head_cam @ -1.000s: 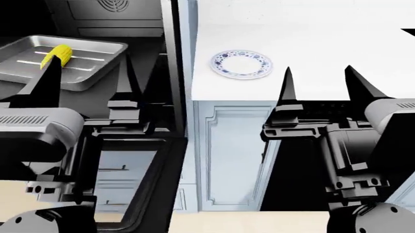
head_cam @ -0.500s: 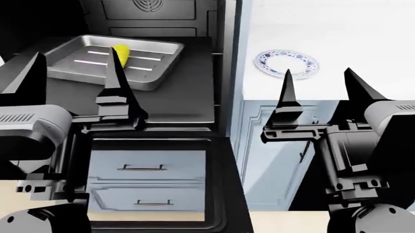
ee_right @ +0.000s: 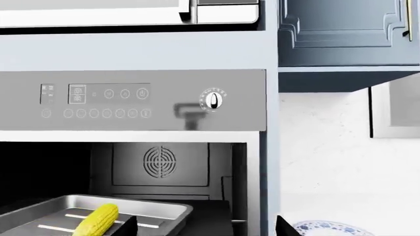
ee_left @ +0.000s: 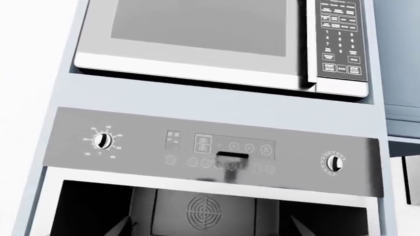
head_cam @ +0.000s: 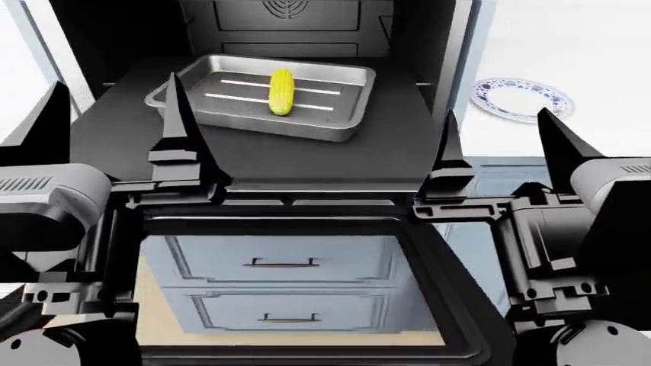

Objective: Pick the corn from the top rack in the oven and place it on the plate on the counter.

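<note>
Your left gripper point(head_cam: 112, 122) and right gripper point(head_cam: 498, 149) both gape wide, holding nothing. Upper centre, the corn point(head_cam: 280, 92) lies in the grey tray point(head_cam: 336, 114) on the top rack point(head_cam: 254, 156); the plate point(head_cam: 521, 98) sits upper right.

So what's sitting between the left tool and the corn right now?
In the head view, only bare dark top rack and the near wall of the grey baking tray lie between the open left tool and the corn.
</note>
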